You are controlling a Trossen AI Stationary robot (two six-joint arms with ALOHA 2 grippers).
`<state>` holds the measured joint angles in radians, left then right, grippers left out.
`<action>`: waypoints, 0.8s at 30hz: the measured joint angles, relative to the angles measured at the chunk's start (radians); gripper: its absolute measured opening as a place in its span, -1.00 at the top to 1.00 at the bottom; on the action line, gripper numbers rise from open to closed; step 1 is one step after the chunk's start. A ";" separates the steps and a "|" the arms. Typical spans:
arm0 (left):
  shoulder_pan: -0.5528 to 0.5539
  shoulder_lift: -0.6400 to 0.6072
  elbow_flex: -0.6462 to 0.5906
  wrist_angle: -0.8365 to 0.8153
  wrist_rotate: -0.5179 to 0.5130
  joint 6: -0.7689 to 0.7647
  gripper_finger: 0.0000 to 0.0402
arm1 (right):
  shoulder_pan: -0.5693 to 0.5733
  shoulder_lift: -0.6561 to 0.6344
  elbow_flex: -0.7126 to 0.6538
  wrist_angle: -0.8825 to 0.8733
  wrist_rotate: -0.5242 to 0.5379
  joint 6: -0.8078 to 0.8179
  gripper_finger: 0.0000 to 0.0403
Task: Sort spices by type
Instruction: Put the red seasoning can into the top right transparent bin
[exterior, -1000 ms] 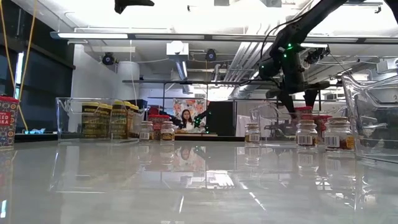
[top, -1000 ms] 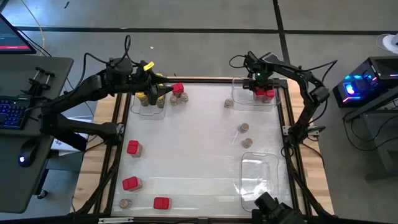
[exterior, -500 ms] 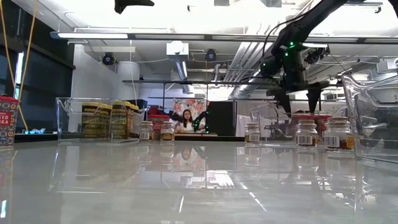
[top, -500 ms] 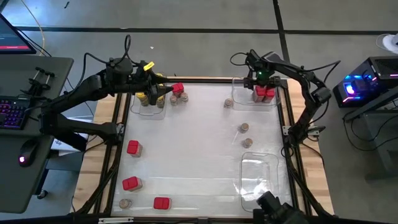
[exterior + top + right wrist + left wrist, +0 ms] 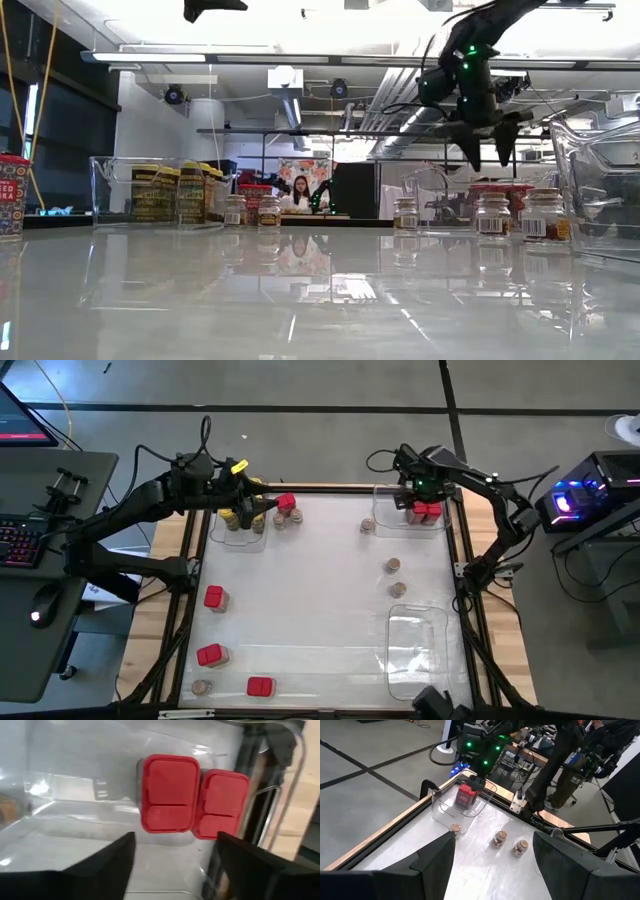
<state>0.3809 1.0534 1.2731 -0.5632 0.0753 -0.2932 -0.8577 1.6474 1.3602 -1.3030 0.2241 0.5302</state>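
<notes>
The right tool (image 5: 484,152) hangs wide open and empty above two red boxes (image 5: 192,797) side by side in a clear tray (image 5: 384,520). The left tool (image 5: 262,508), open too, waits over the far tray (image 5: 240,538) on the desk (image 5: 320,600)
</notes>
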 joint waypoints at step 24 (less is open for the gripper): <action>-0.141 0.075 -0.001 -0.848 -0.147 -0.482 -0.27 | 0.467 -0.137 0.000 0.247 -0.075 -0.037 0.02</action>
<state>0.2394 1.1285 1.2724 -1.4114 -0.0712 -0.7749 -0.3909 1.5104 1.3602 -1.0563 0.1493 0.4932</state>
